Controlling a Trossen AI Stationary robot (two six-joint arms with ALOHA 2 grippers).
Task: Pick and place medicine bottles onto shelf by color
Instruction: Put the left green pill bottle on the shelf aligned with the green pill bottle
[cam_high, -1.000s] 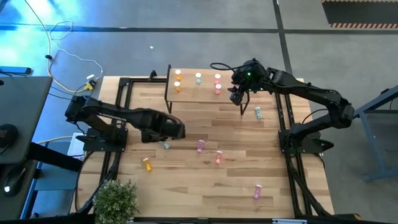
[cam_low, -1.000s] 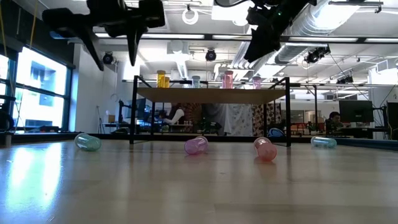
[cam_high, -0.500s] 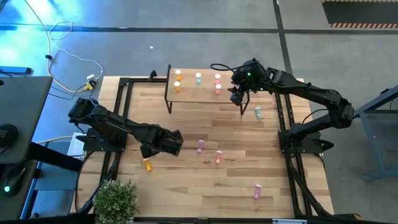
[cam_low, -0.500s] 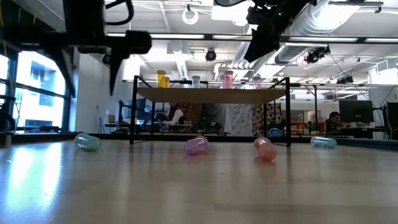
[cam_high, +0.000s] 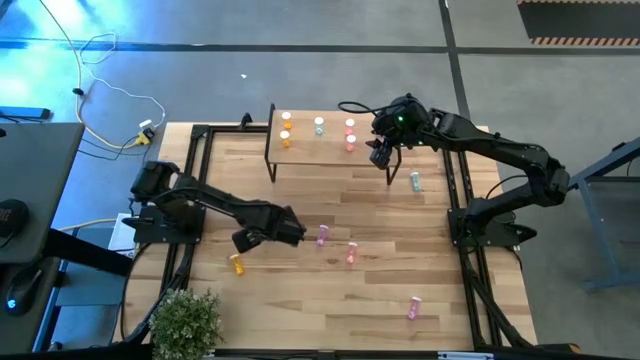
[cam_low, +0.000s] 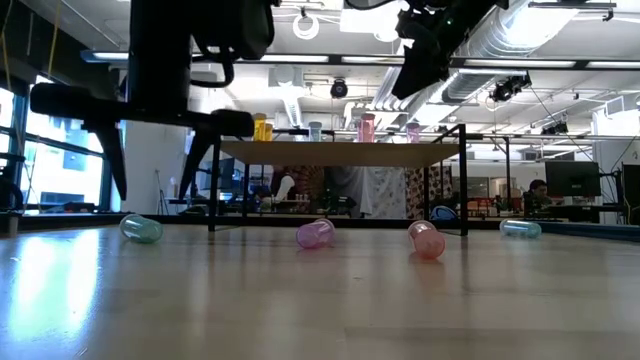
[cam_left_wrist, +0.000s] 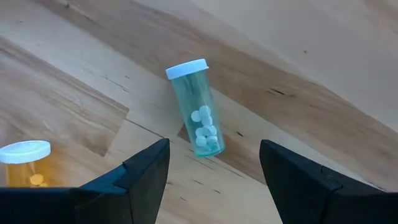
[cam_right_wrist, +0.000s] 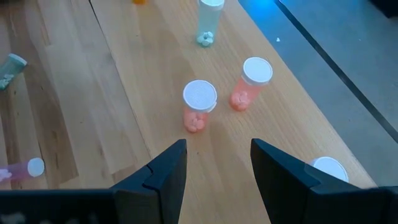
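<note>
A pale green medicine bottle (cam_left_wrist: 198, 111) lies on its side on the table, also seen in the low view (cam_low: 141, 228). My left gripper (cam_left_wrist: 214, 169) hangs open just above it, pointing down, one finger on either side, touching nothing; from above its body (cam_high: 272, 234) hides the bottle. An orange bottle (cam_high: 237, 264) lies close by. My right gripper (cam_right_wrist: 214, 167) waits open above the right end of the shelf (cam_high: 305, 150), where two salmon bottles (cam_right_wrist: 199, 107) stand upright with orange (cam_high: 286, 128) and green ones (cam_high: 319, 125).
Loose on the table lie a pink bottle (cam_high: 322, 236), a salmon one (cam_high: 351, 254), another pink one (cam_high: 413, 308) near the front and a green one (cam_high: 415, 181) at the right. A potted plant (cam_high: 185, 320) stands at the near left corner.
My left gripper has come down from well above the table to just over the green bottle, shifting toward the near edge and rolling about its own axis, fingers staying open. The bottles lie where they were.
</note>
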